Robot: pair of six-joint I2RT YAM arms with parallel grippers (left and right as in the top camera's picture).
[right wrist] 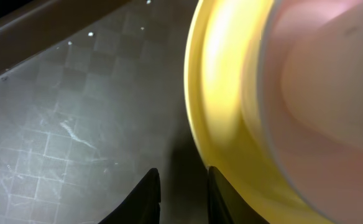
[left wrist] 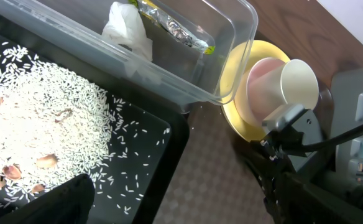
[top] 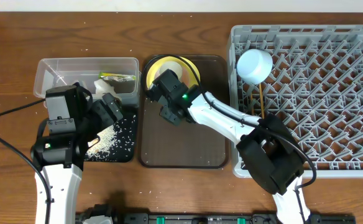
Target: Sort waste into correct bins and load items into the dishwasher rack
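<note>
Overhead: rice [top: 113, 140] in black tray [top: 124, 154], tissue [top: 102, 85] in tub [top: 45, 71].

Desk [top: 181, 37]: brown, wood grain.
Rack [top: 355, 93]: light grey, lattice of pegs.
Bowl [top: 254, 65]: light blue.
Chopsticks [top: 261, 102]: pale wood.
Plate [left wrist: 237, 81]: yellow.
Cup [left wrist: 296, 81]: white, its outer wall tinted pink.
Tub [top: 45, 74]: clear, colourless.
Tissue [left wrist: 128, 28]: white.
Wrapper [left wrist: 178, 28]: green and yellow, silver foil showing.
Black tray [left wrist: 156, 162]: glossy black.
Rice [left wrist: 38, 118]: white, with a few tan bits at the left edge.
Brown tray [top: 181, 143]: dark brown, fine chequered texture.
Arms [top: 219, 118]: white shells, black joints, green lights.
</note>
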